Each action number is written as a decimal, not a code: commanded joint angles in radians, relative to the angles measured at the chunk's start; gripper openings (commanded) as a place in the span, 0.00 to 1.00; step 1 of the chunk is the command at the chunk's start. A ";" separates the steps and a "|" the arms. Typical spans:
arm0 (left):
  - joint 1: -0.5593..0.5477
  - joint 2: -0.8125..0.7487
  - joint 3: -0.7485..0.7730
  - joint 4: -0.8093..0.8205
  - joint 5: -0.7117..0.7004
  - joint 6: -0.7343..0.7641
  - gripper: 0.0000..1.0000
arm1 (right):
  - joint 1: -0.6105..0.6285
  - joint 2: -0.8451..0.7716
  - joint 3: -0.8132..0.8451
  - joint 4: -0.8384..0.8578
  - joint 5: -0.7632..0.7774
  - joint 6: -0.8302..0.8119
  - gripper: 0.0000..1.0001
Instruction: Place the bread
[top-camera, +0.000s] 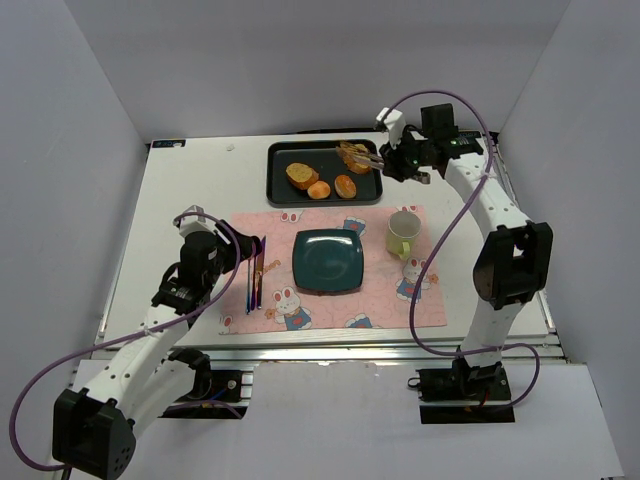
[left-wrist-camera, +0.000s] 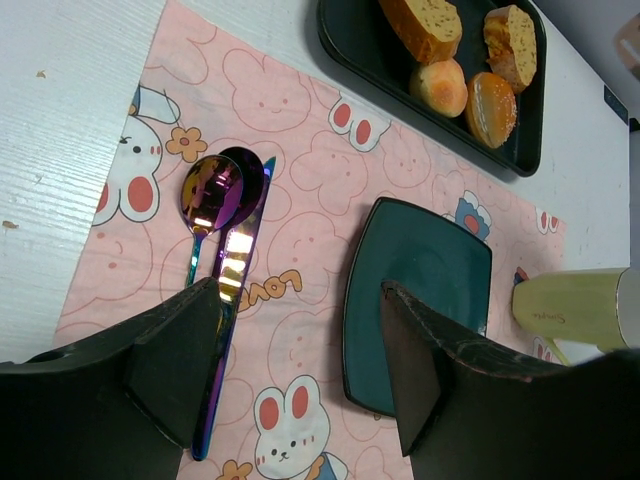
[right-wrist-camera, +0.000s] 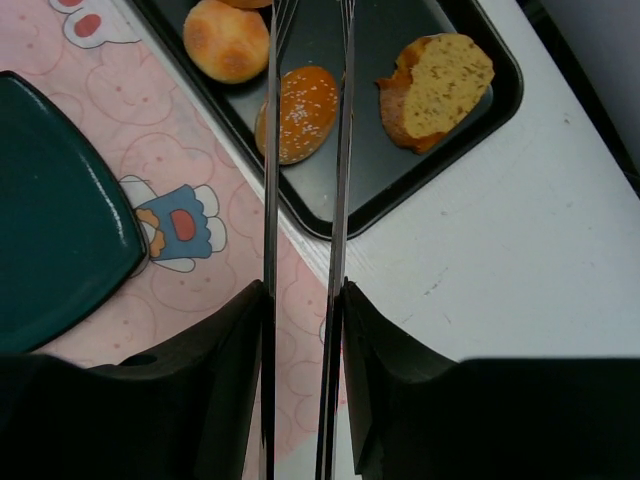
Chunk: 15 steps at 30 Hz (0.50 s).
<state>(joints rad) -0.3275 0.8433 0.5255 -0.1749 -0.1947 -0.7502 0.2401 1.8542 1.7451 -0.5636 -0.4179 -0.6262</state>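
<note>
- The placing has not begun, by my reading: both buns (right-wrist-camera: 227, 38) lie side by side on the black tray (top-camera: 290, 155) at the far side of the desk, next to two larger toasted pieces (right-wrist-camera: 437, 88).
- The dark teal plate (top-camera: 328, 262), likely where the bread goes, sits bare on the pink bunny placemat (top-camera: 380, 290), with a pale green mug (top-camera: 402, 233) to its right.
- What is left: grip a bun, carry it over, set it down, and probably repeat for the second.
- The right arm reaches far forward over the tray's right end. The right claw (right-wrist-camera: 305, 300) pinches a pair of metal tongs (right-wrist-camera: 271, 200), whose arms run out above the sesame-topped bun; the tips are out of the wrist view, and no bread is seen between them.
- The left arm is folded low at the placemat's left edge, its left claw (left-wrist-camera: 300, 300) spread wide and holding nothing, above the iridescent spoon (left-wrist-camera: 210, 190) and knife (left-wrist-camera: 235, 260).
</note>
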 joint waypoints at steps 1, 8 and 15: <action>0.004 -0.024 0.024 0.014 0.005 -0.008 0.74 | 0.011 0.000 0.056 -0.027 0.002 0.014 0.41; 0.004 -0.024 0.008 0.021 0.008 -0.011 0.74 | 0.022 0.039 0.077 -0.068 0.048 0.160 0.44; 0.004 -0.042 -0.002 0.011 0.001 -0.017 0.74 | 0.048 0.138 0.145 -0.130 0.123 0.370 0.48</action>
<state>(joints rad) -0.3275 0.8303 0.5251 -0.1722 -0.1947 -0.7609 0.2718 1.9747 1.8355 -0.6659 -0.3294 -0.3546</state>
